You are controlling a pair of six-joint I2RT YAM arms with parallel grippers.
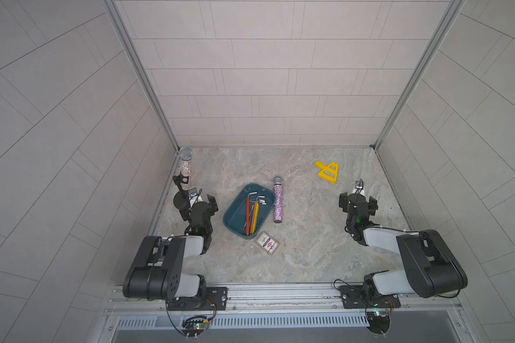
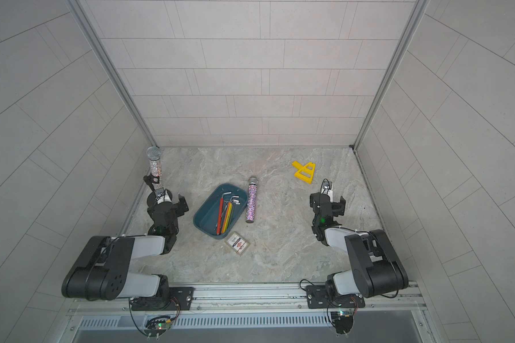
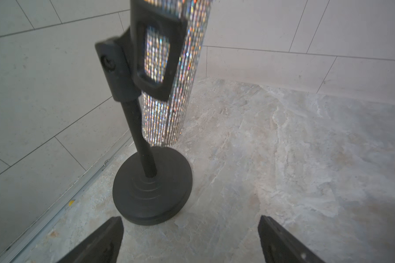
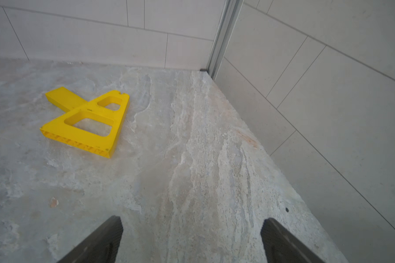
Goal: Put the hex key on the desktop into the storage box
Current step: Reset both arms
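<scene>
Matt plastic storage box (image 1: 236, 212), stone-look desktop (image 1: 309, 252)

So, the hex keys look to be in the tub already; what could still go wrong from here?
1. The open left gripper sits close to the mic stand base; a careless swing could topple the stand and its glitter microphone.
2. Reaching for the hex keys in the storage box might bump the loose microphone lying beside it, or the card box at its near corner.

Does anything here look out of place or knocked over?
One glittery microphone lies flat on the desktop beside the storage box, while its twin stands in a stand in the corner. Nothing looks spilled or broken; the hex keys lie inside the box.
</scene>
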